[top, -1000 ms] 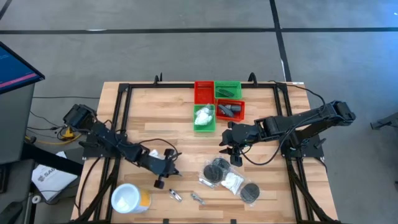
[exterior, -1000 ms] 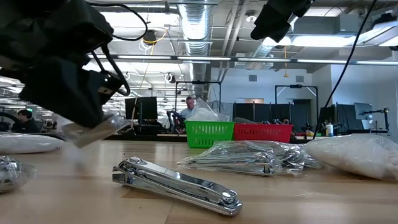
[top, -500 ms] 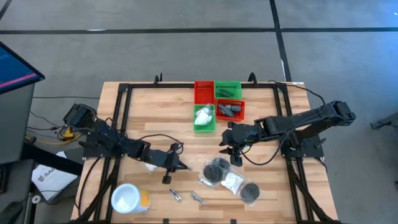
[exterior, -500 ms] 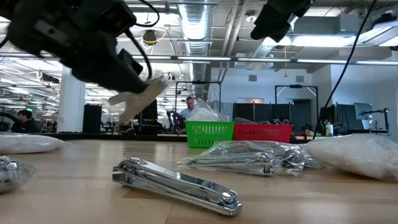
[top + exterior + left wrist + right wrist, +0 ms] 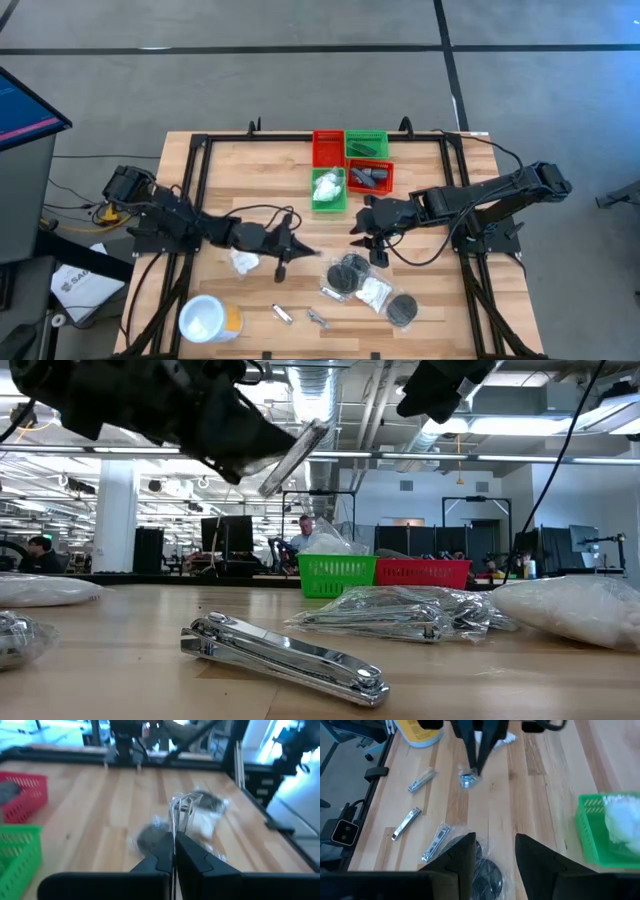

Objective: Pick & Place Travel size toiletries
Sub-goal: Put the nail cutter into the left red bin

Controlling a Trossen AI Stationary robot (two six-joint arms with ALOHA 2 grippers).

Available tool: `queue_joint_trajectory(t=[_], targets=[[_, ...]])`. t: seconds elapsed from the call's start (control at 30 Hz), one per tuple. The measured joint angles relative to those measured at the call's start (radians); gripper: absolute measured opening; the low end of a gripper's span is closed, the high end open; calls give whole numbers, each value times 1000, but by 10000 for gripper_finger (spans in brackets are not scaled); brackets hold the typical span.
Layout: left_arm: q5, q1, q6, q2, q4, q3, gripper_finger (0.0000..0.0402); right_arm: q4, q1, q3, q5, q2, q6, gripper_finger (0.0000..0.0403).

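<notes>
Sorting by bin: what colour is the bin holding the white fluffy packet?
Green bin, clearest in the high view.

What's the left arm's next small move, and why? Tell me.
Probably swing the left gripper across to the bins: it is shut on a thin silver nail clipper, held above the table, short of them. The right gripper hovers open beside the bins.
</notes>
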Motion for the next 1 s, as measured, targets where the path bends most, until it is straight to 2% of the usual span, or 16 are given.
queue_joint_trajectory(t=[0.7, 1.0], targets=[[24, 103, 1, 0, 261, 0, 2, 124, -3, 0, 0, 0, -77, 129], [55, 112, 9, 0, 273, 28, 2, 222, -44, 0, 0, 0, -120, 129]])
